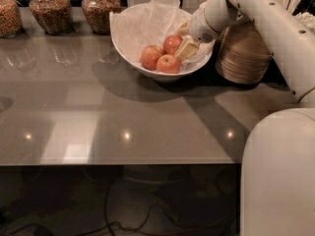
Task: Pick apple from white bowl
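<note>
A large glossy white bowl (132,57) lined with crinkled white tissue paper stands at the back middle of the grey counter. Three red apples lie in it: one at the left (151,56), one at the front (168,64), one at the back (172,43). My gripper (185,48) reaches down into the bowl from the right, its tip beside the back and front apples. My white arm comes in from the upper right and hides the bowl's right rim.
A stack of beige disposable bowls (243,55) stands just right of the white bowl, behind my arm. Three glass jars (101,9) of dry food stand along the back left. My robot body (278,176) fills the lower right. The counter's front edge (123,162) runs across.
</note>
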Robot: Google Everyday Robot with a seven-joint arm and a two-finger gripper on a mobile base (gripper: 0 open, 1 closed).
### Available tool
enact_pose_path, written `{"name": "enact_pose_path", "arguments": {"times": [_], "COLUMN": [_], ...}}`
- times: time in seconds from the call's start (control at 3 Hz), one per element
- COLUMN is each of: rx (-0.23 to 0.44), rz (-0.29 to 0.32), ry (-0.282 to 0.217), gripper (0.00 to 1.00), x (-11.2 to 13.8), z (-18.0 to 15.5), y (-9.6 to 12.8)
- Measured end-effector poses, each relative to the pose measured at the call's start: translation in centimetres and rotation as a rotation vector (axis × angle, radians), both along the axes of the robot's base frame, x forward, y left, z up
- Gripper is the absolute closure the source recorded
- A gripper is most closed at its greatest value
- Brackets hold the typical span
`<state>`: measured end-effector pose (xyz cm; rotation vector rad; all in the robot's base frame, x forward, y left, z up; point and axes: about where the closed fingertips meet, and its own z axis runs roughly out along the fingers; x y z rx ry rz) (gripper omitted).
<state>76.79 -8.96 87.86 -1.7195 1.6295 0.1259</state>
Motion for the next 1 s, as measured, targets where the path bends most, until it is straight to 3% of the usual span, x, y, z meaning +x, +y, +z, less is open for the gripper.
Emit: {"name": "enact_pose_path", "arguments": {"times": [0.67,1.0], "rx": [0.008,0.032], "rz": [0.013,0.025], "ry": [-0.084,-0.097], "gripper": [1.0,1.0], "x": [-1.8,-3.8], "z": [4.8,7.1], "y": [-0.8,-1.9]}}
